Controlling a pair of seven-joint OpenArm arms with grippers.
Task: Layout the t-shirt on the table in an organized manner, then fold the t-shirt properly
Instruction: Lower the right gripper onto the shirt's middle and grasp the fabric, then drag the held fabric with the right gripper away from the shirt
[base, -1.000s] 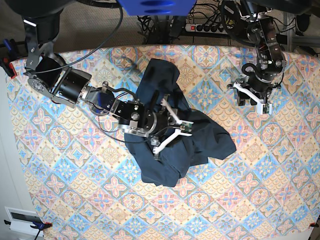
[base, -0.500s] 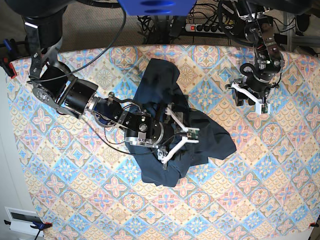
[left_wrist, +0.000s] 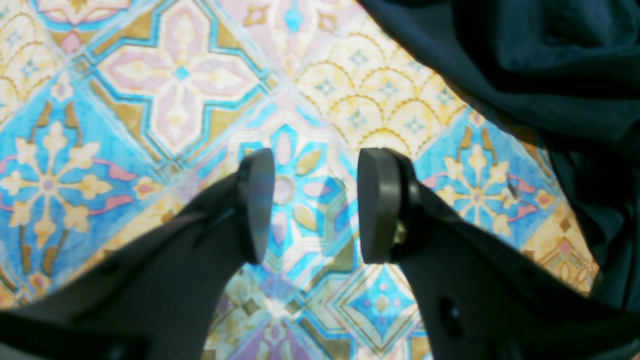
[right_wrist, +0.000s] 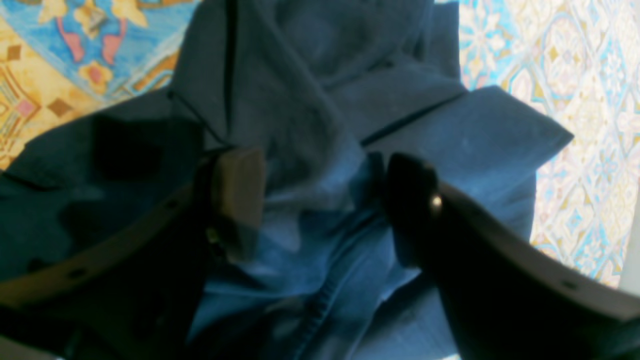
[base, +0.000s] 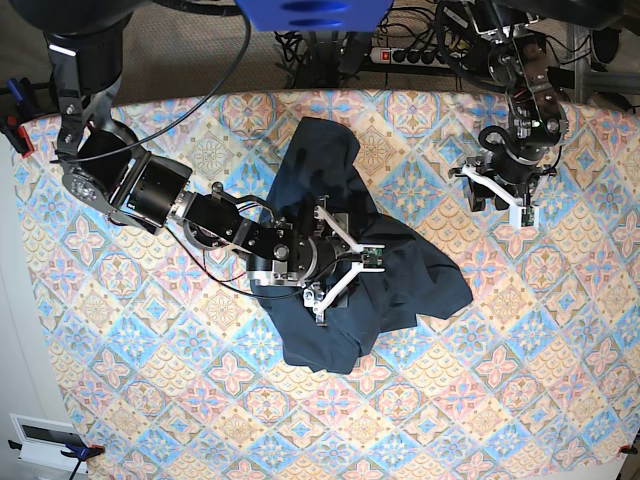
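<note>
**Both grippers apart, shirt bunched mid-tabletop**

R gripper: jaws wide apart, hanging right over the t-shirt, nothing pinched btwn them. Folds and a stitched seam of the navy cloth lie under and btwn the fingers; can't tell if the tips touch the fabric. In the base view the same gripper sits over the middle of the crumpled shirt, its arm reaching in from the tabletop's left side.

L gripper: jaws apart too, empty, above bare patterned cloth. The shirt's dark edge runs along the top right of the wrist view, near the gripper but apart from it. In the base view this gripper hovers near the far right part of the tabletop, well apart from the shirt.

Shirt: a rumpled heap, not flat, roughly mid-tabletop and a bit toward the far edge. One lobe stretches toward the far edge, another spreads toward the right, a third sags toward the near edge.

Beyond the far edge: cables and a power strip.
</note>
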